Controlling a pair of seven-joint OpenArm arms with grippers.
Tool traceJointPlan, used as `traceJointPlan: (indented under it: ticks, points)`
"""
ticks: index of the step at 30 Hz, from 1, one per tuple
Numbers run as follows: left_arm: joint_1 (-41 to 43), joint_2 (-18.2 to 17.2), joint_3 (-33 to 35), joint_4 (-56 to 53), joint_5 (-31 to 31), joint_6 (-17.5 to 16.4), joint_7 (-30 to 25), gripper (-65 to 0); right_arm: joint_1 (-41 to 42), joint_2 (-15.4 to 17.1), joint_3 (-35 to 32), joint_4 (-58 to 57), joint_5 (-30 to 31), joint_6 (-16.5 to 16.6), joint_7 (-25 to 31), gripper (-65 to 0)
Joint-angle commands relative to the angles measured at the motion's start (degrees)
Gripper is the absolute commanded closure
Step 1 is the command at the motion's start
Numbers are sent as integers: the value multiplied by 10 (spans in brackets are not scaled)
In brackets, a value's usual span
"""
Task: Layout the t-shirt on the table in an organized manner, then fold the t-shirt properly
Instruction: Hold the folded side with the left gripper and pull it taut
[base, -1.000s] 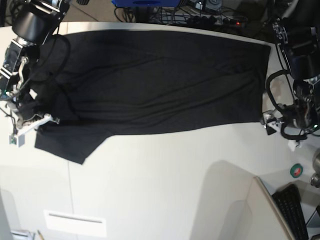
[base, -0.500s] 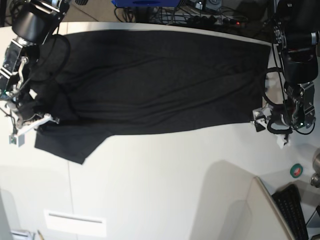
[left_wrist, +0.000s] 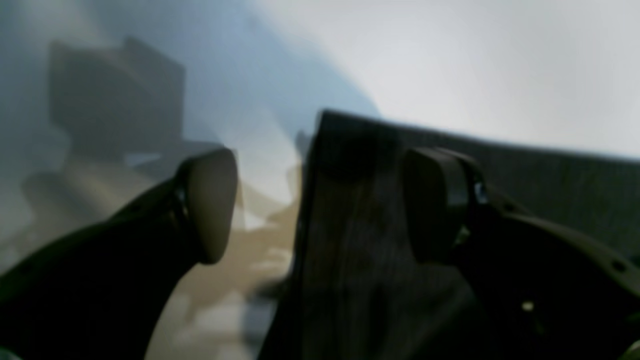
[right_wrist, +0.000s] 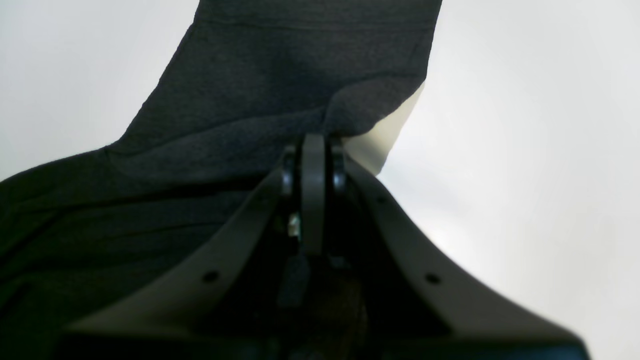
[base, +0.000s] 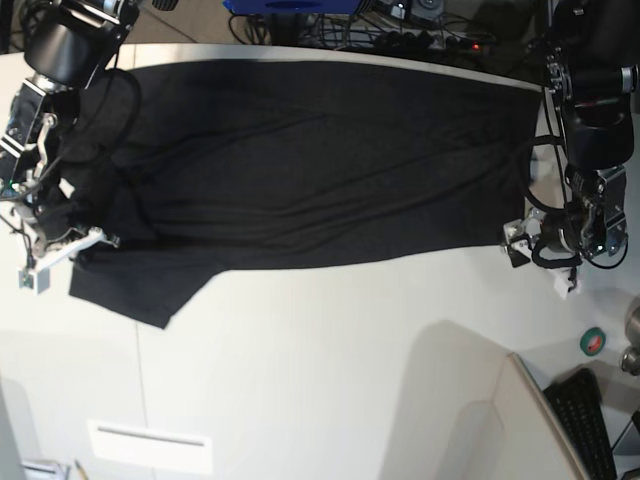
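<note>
The black t-shirt (base: 320, 160) lies spread wide across the far half of the off-white table (base: 320, 350), one sleeve hanging toward the front left. My right gripper (base: 90, 240) is shut on the cloth near that sleeve. In the right wrist view the right gripper (right_wrist: 314, 150) pinches a raised fold of the t-shirt (right_wrist: 275, 75). My left gripper (base: 541, 260) stands open at the shirt's near right corner. In the blurred left wrist view the left gripper (left_wrist: 320, 205) straddles the edge of the t-shirt (left_wrist: 360, 250), with one finger over the cloth and the other over bare table.
A small white vent panel (base: 150, 447) sits near the front left. At the right edge are a green tape roll (base: 593, 341) and a keyboard (base: 590, 420). Cables (base: 400, 30) run behind the table's far edge.
My left arm has come down at the shirt's near right corner, its gripper still open. The right arm and the shirt have stayed put.
</note>
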Motion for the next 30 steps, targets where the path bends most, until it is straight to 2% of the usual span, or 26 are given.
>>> traceJointPlan:
  ticks: [1, 4, 26, 28, 30]
  points:
    - [-15, -10, -1, -12, -1, 0, 2, -494, 9, 7, 1, 13, 6, 4, 12, 0]
    - [-27, -9, -1, -43, -1, -2, -6, -494, 8, 7, 1, 13, 6, 4, 12, 0]
    - [-13, 5, 0, -31, -1, -3, -5, -490, 8, 7, 1, 13, 6, 4, 12, 0]
    - [-13, 5, 0, -31, -1, -3, -5, -457, 8, 7, 1, 13, 6, 4, 12, 0]
    - [-13, 5, 0, -31, -1, -3, -5, -392, 8, 7, 2, 13, 6, 4, 12, 0]
